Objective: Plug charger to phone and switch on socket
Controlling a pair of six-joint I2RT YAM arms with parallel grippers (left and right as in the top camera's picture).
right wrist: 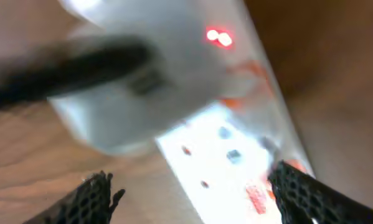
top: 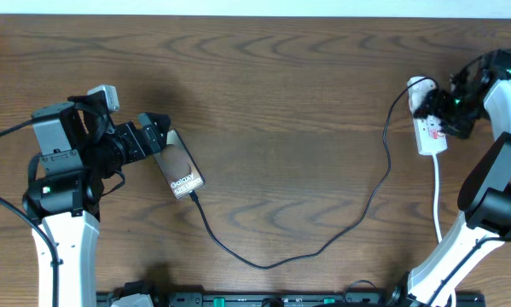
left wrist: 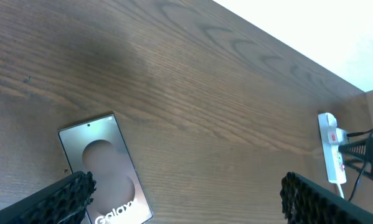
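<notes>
Overhead, I see the phone lying on the counter at my left claw. The charger runs from its lower end to the socket under my right claw. Left wrist: the claw is spread, with the phone low on the left, unpinched. Right wrist: the claw is spread over the blurred socket, where a red light glows.

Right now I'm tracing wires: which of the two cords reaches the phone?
The thin black charger cable: it curves from the socket to the phone's lower edge. The thicker white cord only trails down from the socket, nowhere near the phone.
</notes>
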